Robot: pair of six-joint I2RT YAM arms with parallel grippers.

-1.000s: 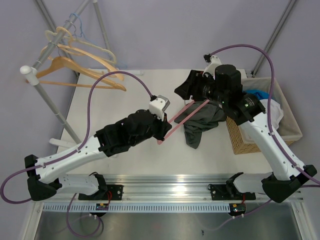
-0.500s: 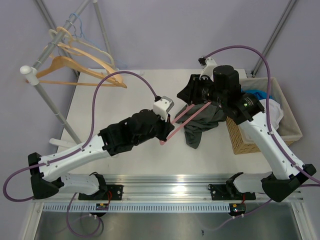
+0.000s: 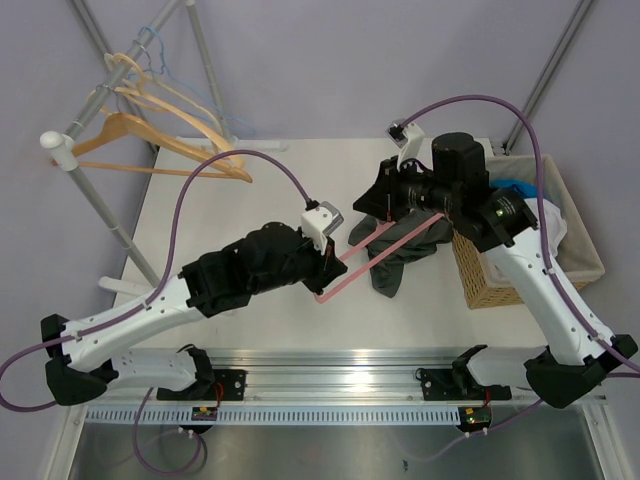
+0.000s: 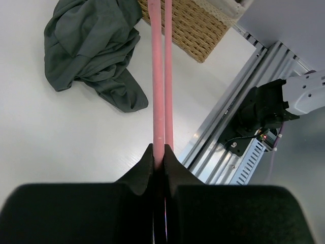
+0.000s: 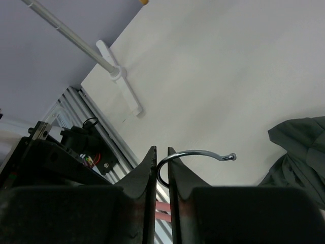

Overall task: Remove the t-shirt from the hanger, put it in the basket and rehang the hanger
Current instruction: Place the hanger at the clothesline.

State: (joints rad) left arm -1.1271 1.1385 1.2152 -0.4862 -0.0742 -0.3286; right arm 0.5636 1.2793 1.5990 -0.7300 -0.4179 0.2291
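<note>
Slipping is possibly coming: right hand [image 5: 162, 149] is pinching only the thin hook [image 5: 195, 152] of the hanger [image 4: 159, 76], left hand [image 4: 159, 147] is clamping its pink bar, t-shirt [image 4: 86, 46] is lying crumpled on the surface [image 4: 51, 132].

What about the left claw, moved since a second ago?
Yes, slightly. In the top view the left claw, shut on the pink hanger, has shifted toward the rail at the table's near edge.
</note>
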